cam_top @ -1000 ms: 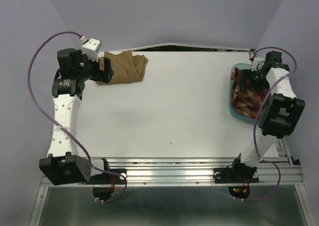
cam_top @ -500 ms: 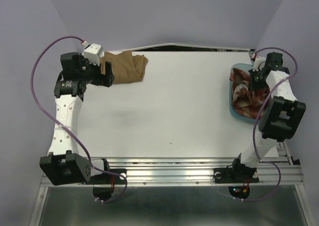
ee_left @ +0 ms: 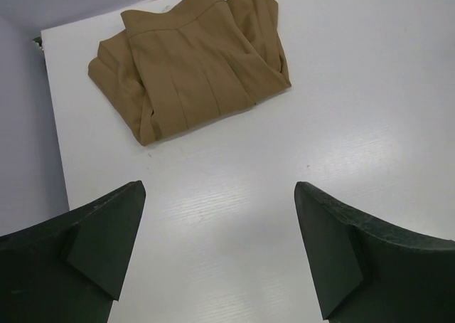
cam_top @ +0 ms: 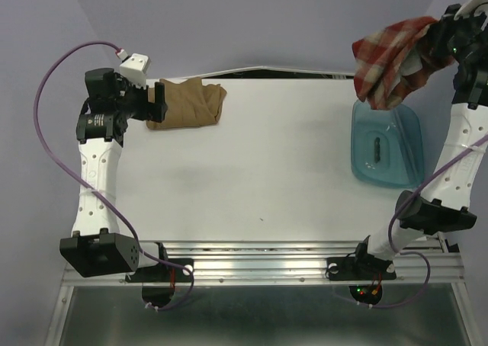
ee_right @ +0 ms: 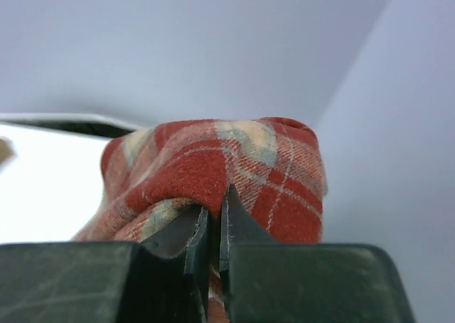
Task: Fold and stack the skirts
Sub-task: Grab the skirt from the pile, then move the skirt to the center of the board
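A tan-brown skirt (cam_top: 187,103) lies folded at the table's far left corner, seen whole in the left wrist view (ee_left: 192,67). My left gripper (cam_top: 156,104) hovers at its left edge, open, with bare table between the fingers (ee_left: 220,245). The red-and-cream plaid skirt (cam_top: 389,60) hangs bunched in the air above the blue tub, high at the right. My right gripper (ee_right: 213,216) is shut on a fold of the plaid skirt (ee_right: 213,166); in the top view the gripper (cam_top: 438,37) is plainly visible to the right of the cloth.
A translucent blue plastic tub (cam_top: 385,144) stands at the table's right edge, with no cloth in it. Grey-violet walls close in behind and at both sides. The metal rail (cam_top: 259,262) with the arm bases runs along the near edge.
My right gripper shut on the plaid skirt inside the tub and lifted it high above the tub. The left gripper backed slightly left from the tan skirt and stayed open.
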{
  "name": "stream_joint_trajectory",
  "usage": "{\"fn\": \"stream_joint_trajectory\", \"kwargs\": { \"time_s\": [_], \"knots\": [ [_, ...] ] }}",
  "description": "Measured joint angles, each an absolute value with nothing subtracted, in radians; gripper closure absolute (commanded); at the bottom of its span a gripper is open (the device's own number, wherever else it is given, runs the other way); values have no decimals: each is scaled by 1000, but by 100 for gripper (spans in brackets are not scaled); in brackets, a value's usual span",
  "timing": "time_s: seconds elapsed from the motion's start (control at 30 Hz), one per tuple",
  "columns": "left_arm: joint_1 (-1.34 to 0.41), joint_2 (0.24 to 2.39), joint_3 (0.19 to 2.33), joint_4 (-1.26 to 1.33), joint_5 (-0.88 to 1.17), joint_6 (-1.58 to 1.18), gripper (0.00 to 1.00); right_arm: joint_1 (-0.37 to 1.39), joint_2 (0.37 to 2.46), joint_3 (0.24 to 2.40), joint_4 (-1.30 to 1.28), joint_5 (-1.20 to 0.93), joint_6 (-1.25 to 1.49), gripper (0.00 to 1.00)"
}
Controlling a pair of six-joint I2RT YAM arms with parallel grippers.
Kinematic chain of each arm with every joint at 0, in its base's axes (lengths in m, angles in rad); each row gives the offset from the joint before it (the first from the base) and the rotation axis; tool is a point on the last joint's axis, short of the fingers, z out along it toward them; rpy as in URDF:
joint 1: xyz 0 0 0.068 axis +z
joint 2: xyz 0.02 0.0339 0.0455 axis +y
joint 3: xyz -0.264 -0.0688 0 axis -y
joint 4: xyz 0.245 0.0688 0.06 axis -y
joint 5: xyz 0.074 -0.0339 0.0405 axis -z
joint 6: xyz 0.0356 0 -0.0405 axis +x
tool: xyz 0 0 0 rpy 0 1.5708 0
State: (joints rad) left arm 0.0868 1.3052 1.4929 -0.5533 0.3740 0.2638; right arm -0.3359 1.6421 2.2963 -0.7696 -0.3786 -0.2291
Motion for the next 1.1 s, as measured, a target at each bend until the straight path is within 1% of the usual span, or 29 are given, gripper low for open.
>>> {"fn": "stream_joint_trajectory", "kwargs": {
  "time_s": [0.03, 0.07, 0.13, 0.27, 0.33, 0.43, 0.57, 0.63, 0.67, 0.77, 0.8, 0.83, 0.87, 0.9, 0.93, 0.97, 1.0, 1.03, 1.07, 1.1],
  "knots": [
    [87, 1306, 1501, -554, 370, 268, 1, -336, 1639, 2352, -759, -429, -181, 99],
    [87, 1306, 1508, -554, 368, 272, 1, -336, 1637, 2361, -752, -447, -160, 99],
    [87, 1305, 1523, -555, 373, 281, 1, -336, 1607, 2366, -707, -560, -63, 99],
    [87, 1304, 1533, -562, 415, 294, 1, -308, 1510, 2183, -528, -751, 134, 99],
    [87, 1302, 1533, -573, 437, 295, 1, -236, 1465, 2061, -472, -804, 178, 99],
    [88, 1282, 1523, -580, 489, 300, 1, -94, 1439, 1914, -452, -805, 165, 99],
    [90, 1211, 1469, -598, 566, 338, 2, 104, 1418, 1627, -450, -770, 119, 99],
    [90, 1188, 1444, -615, 600, 372, 2, 187, 1421, 1483, -441, -738, 104, 96],
    [87, 1180, 1426, -628, 617, 397, 3, 220, 1428, 1404, -433, -722, 97, 92],
    [84, 1175, 1373, -656, 640, 448, 7, 305, 1475, 1286, -430, -692, 78, 92],
    [79, 1176, 1338, -667, 646, 473, 11, 325, 1504, 1269, -427, -683, 73, 91],
    [78, 1178, 1314, -682, 649, 488, 13, 356, 1552, 1259, -422, -669, 70, 91],
    [75, 1180, 1293, -688, 651, 496, 15, 371, 1588, 1259, -414, -657, 70, 85],
    [72, 1180, 1269, -693, 653, 506, 16, 395, 1628, 1259, -399, -646, 72, 78],
    [66, 1180, 1246, -701, 655, 512, 17, 418, 1671, 1262, -381, -634, 80, 68],
    [55, 1180, 1221, -705, 657, 519, 17, 430, 1699, 1274, -381, -632, 84, 60],
    [43, 1178, 1203, -704, 657, 521, 17, 449, 1741, 1306, -383, -629, 94, 47],
    [27, 1176, 1188, -702, 654, 523, 17, 467, 1802, 1363, -371, -625, 113, 41],
    [-9, 1171, 1166, -698, 651, 522, 17, 482, 1847, 1411, -367, -623, 131, 34],
    [-36, 1164, 1148, -690, 645, 522, 17, 492, 1885, 1459, -364, -623, 144, 30]
  ]
}}
